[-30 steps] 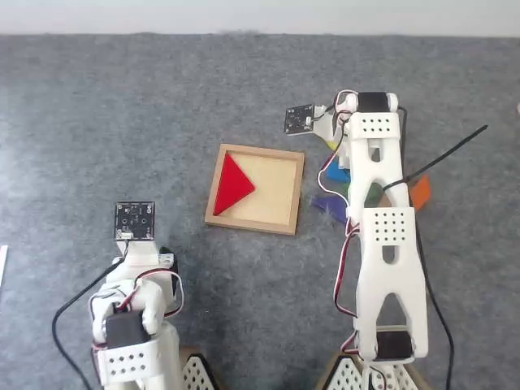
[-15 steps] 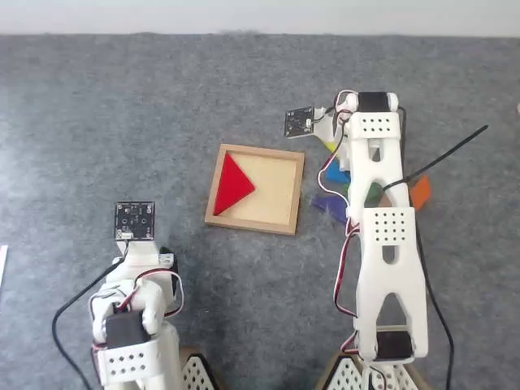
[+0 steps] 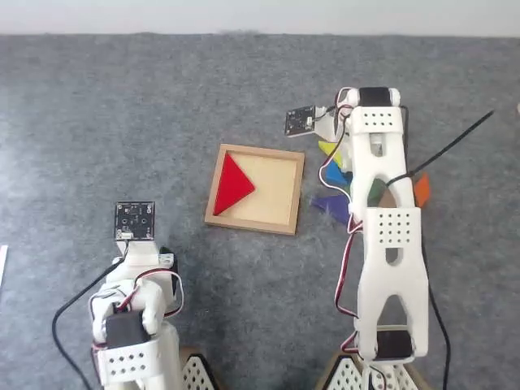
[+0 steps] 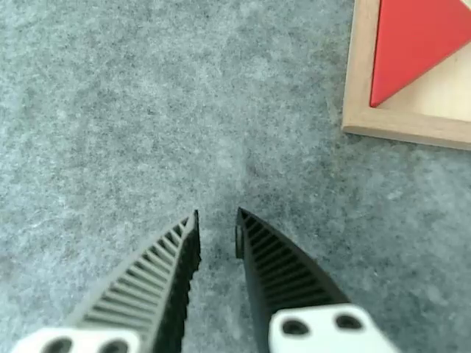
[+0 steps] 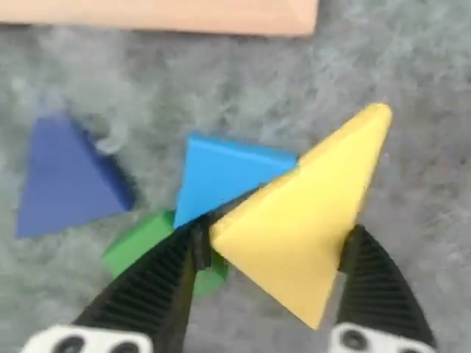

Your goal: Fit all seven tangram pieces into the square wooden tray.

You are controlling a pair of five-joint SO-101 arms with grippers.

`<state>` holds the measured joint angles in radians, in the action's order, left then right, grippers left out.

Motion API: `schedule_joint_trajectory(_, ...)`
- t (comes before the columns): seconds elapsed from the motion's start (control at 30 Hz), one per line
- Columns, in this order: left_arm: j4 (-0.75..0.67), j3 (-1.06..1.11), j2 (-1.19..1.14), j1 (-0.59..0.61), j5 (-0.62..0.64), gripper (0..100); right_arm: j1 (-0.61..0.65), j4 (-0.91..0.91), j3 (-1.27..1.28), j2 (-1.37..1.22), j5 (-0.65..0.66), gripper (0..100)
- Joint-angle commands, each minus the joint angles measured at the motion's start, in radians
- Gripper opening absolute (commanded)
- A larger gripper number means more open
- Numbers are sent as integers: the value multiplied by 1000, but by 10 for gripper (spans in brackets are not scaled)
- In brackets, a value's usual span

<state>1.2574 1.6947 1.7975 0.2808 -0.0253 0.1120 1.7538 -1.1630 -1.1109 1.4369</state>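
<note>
The square wooden tray (image 3: 294, 188) lies mid-table with a red triangle (image 3: 231, 183) in its left part. To its right, my right gripper (image 3: 335, 140) is shut on a yellow triangle (image 5: 302, 220), held tilted above the other pieces. Beneath it lie a blue piece (image 5: 221, 173), a dark blue triangle (image 5: 66, 180) and a green piece (image 5: 140, 246). The tray's edge (image 5: 162, 18) lies just beyond them. My left gripper (image 4: 217, 217) is slightly open and empty, low over the bare mat near the tray's corner (image 4: 360, 121).
An orange piece (image 3: 421, 190) lies on the far side of the right arm from the tray. Grey felt mat covers the table. A black cable (image 3: 455, 146) runs off the right arm toward the right edge.
The right arm has shifted slightly to the right, and more of the yellow triangle now shows beside it. The left arm has not moved.
</note>
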Motion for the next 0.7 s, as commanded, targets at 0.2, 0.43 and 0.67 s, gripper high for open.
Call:
schedule_joint_trajectory(0.2, 3, -12, 18, -3, 0, 81, 36, 36, 137, 318, -34, 115)
schedule_joint_trajectory(0.43, 3, -12, 18, -3, 0, 81, 35, 36, 138, 239, -38, 195)
schedule_joint_trajectory(0.67, 3, -12, 18, -3, 0, 81, 28, -4, 135, 125, -32, 410)
